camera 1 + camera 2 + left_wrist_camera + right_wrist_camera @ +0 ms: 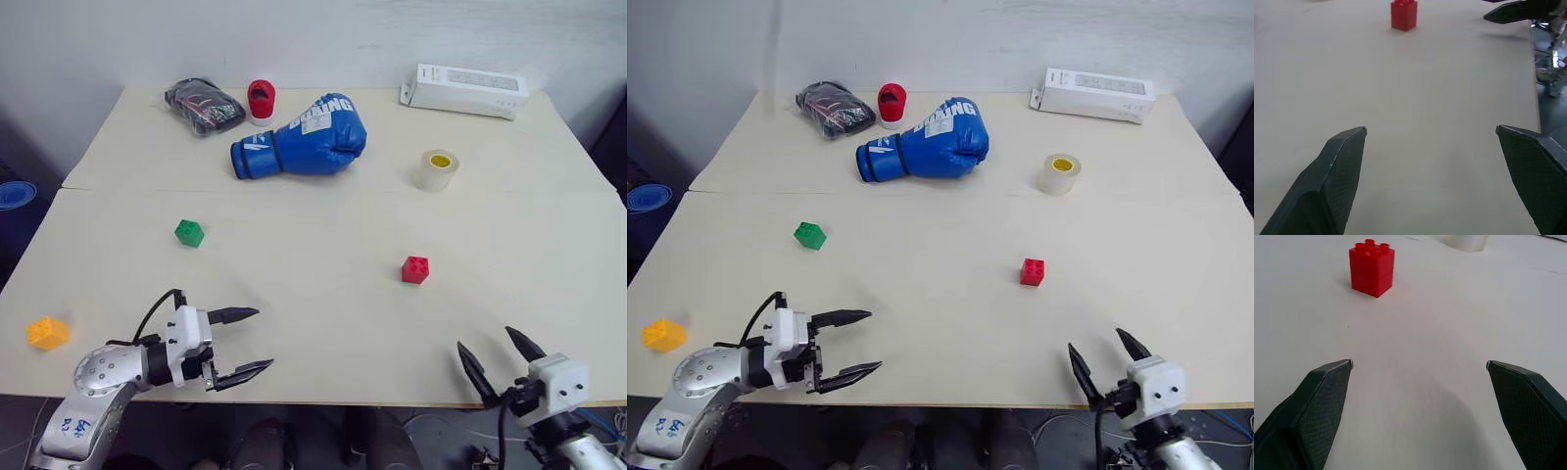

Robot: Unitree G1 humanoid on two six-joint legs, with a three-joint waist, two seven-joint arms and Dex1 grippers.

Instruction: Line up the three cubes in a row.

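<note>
So you've got both grippers sitting at the near edge of the table (549,225), and neither one has anything in it. Your left gripper (257,342) has its fingers spread wide, pointing across toward your right side. Your right gripper (500,354) is spread wide too, pointing ahead over the tabletop.

The cubes are scattered, nowhere near a row. The red cube (414,269) is ahead of your right gripper and a bit toward the left one, standing upright with its studs up. The green cube (189,232) sits ahead of your left gripper, well apart from the red one. The orange-yellow cube (47,332) is off to the outer side of your left arm, near the table's left edge.

Farther back you'll see a blue boxing glove (304,139), a tape roll (436,169) beyond the red cube, a red-topped white cylinder (261,101), a black bundle (204,105) and a white box (464,91).
</note>
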